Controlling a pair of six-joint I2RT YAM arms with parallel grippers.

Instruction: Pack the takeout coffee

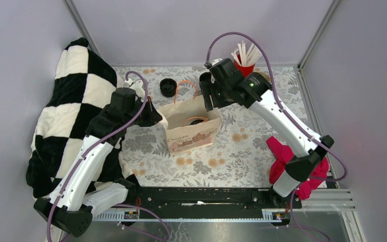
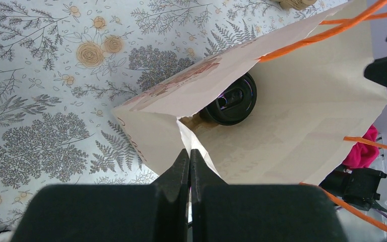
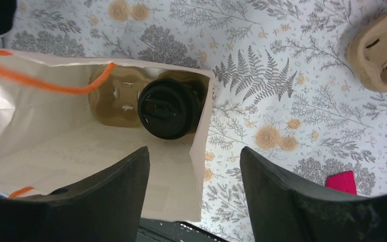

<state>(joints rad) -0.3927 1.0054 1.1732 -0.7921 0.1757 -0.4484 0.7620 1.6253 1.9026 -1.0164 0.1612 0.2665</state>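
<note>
The left claw (image 2: 189, 160) is clenched on the rim of the paper bag (image 2: 292, 116), pinching a fold of paper at the bag's left corner. The right claw (image 3: 194, 151) hangs over the far right side of the open mouth, its jaws spread with nothing between them. Directly below it the takeout coffee (image 3: 169, 108) stands inside the bag, lid up, deep at the bottom. It sits at the right end of a brown pulp carrier (image 3: 113, 98) that lies on the bag's floor. An orange handle (image 3: 45, 83) loops across the opening.

The bag stands upright in the middle of the flowered worktop (image 3: 282, 75). A second pulp carrier (image 3: 380, 50) lies on the worktop to the bag's right, well apart from it. A round black piece (image 1: 168, 87) sits just beyond the bag, and a red cup of white sticks (image 1: 244, 63) stands at the far edge. A pink cloth (image 1: 282, 156) lies at the near right, and a checked blanket (image 1: 75, 111) covers the left side.
</note>
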